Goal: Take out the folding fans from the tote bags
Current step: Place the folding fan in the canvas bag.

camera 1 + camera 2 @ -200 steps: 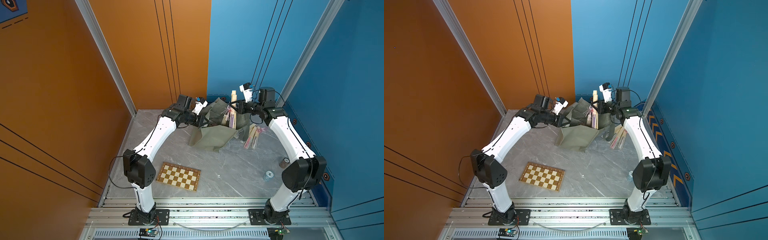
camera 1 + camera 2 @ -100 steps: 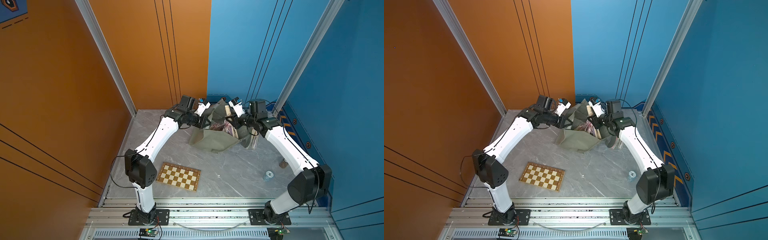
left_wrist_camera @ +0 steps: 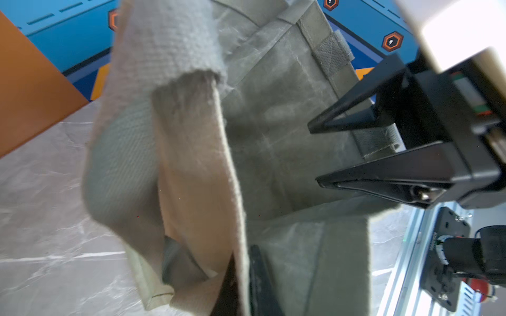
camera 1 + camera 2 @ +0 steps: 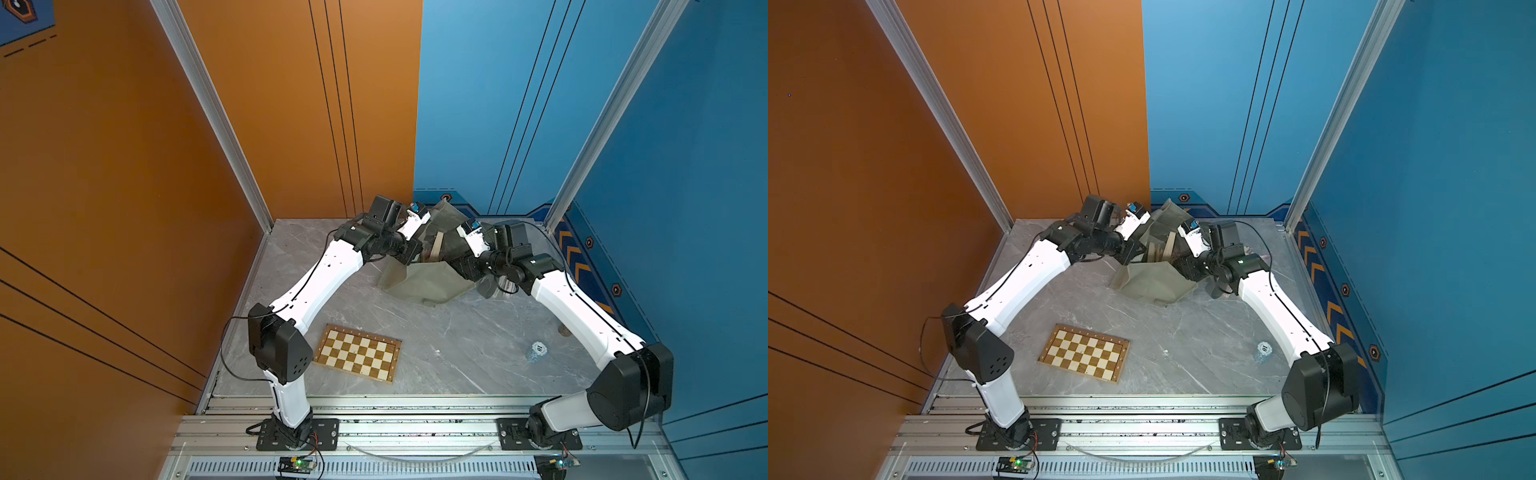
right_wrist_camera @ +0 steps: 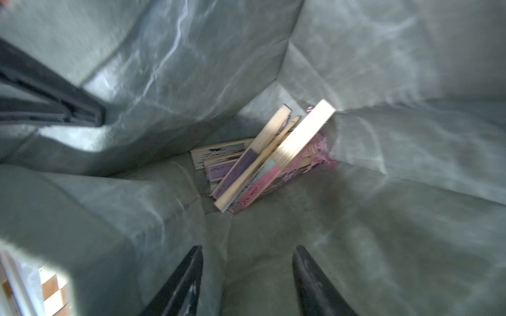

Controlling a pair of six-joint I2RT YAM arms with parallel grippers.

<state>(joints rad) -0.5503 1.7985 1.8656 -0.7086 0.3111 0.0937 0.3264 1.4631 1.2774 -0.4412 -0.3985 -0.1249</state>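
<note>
The olive tote bag [image 4: 428, 282] [image 4: 1152, 284] sits slumped at the back of the floor with its mouth held open. My left gripper [image 3: 243, 254] is shut on a woven edge of the tote bag [image 3: 191, 164] at its left rim [image 4: 415, 253]. My right gripper [image 5: 248, 249] is open inside the bag's mouth with nothing between its fingers, and shows in the left wrist view too [image 3: 313, 154]. Several folding fans [image 5: 262, 161], with pale ribs and purple and pink leaves, lie piled deep in the bag ahead of it. One pale rib [image 4: 436, 249] [image 4: 1168, 248] shows in both top views.
A brown-and-cream chessboard [image 4: 357, 353] [image 4: 1084, 353] lies on the grey floor near the front. A small blue-white round thing [image 4: 536, 351] [image 4: 1264, 351] sits beside the right arm. Orange and blue walls stand close behind the bag.
My right gripper has come down and frontward from above the bag's right side into its mouth, and its jaws have opened wider. My left gripper has kept its hold on the bag.
</note>
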